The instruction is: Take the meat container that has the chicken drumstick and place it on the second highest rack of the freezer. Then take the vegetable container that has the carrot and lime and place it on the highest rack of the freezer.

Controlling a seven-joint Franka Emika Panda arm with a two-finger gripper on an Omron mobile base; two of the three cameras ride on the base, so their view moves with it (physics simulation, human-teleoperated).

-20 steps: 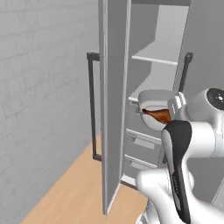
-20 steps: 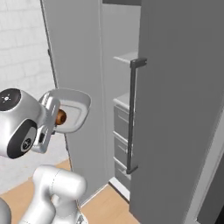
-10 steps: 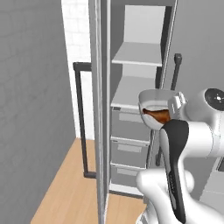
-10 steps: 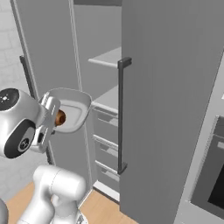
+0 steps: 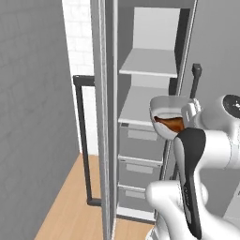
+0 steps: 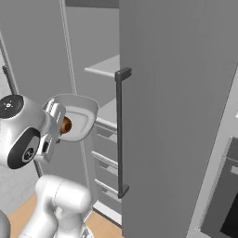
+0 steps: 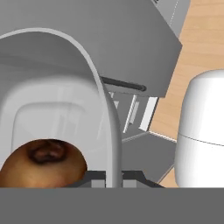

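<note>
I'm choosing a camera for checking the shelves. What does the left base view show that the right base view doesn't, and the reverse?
Left base view alone: the bare top of the upper flat white shelf, the open door's long dark bar handle and the light wooden floor beside it. Right base view alone: a dark oven front at the lower right. Both: the tall grey freezer, its grey drawers, and the pale grey container with the glossy orange-brown drumstick, held out before the lower shelf.

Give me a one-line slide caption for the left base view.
Gripper shut on the meat container with the chicken drumstick, held tilted before the open freezer, level with its lower white shelf.
</note>
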